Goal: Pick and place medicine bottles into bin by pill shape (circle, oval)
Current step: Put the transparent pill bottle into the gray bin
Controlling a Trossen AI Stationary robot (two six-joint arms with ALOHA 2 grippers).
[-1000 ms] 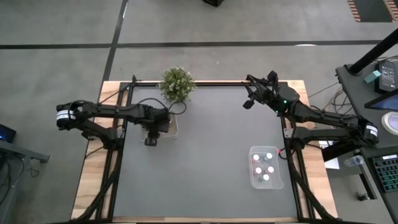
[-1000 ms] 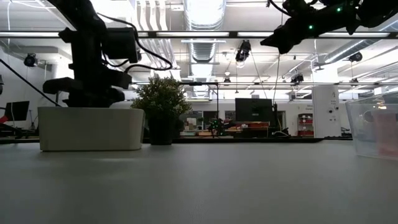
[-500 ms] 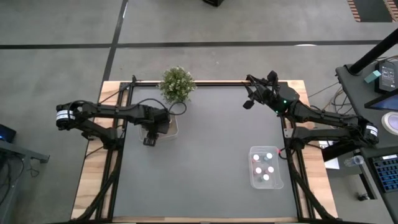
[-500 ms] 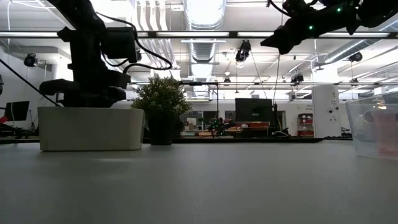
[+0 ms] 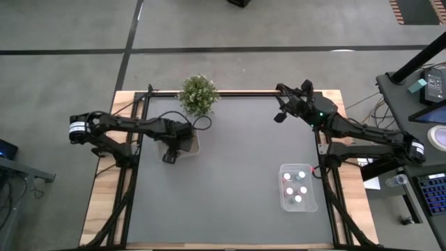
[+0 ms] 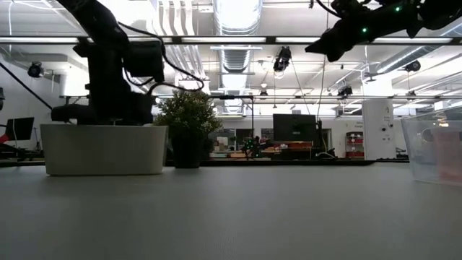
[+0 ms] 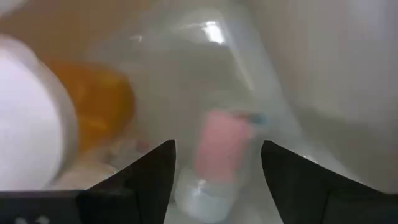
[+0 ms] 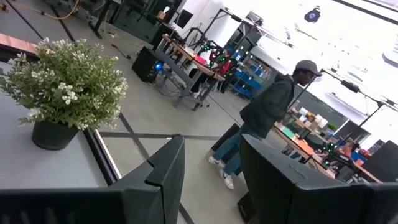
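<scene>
The left claw (image 7: 214, 180) is down inside the white bin (image 5: 182, 145) that sits just in front of the potted plant (image 5: 198, 94). Its fingers stand apart, with a pink-marked bottle (image 7: 219, 146) lying between them, not gripped. Beside that bottle is a larger orange bottle (image 7: 99, 106).

The risk, as I judge it, is that closing here could pinch the bottle off-centre so it slips, or nudge the orange bottle, because the bin is crowded and its walls are close.

Well away from the plant, toward the near right of the worktop (image 5: 230, 195), a clear bin (image 5: 298, 187) holds about 5 white-capped bottles.

The right claw (image 5: 279, 115) hangs in the air level with the plant, fingers parted and holding nothing. A person (image 8: 264, 121) walks in the room beyond.
</scene>
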